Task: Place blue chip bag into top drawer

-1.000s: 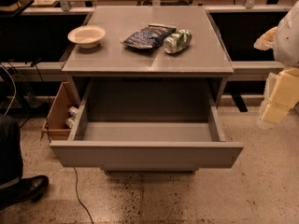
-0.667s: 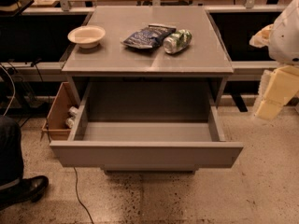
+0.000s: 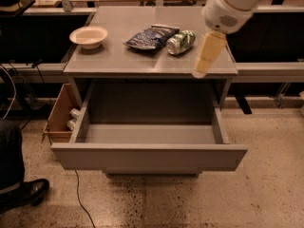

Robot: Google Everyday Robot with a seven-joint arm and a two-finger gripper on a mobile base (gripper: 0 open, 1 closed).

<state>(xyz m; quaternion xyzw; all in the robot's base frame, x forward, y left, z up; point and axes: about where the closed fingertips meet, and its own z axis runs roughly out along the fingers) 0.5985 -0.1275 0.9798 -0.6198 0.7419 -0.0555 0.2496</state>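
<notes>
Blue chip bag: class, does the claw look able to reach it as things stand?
Probably yes. The claw hangs above the table's right front edge; the blue chip bag lies uncovered on top. Only the can lies between them, so approach from above.

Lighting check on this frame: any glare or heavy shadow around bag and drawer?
Camera view: warm, dim light; mild sheen on the table near its front edge; small glints on the blue chip bag and can; the open top drawer is shadowed at the back; the gripper hangs over the table's front right corner, evenly lit.
</notes>
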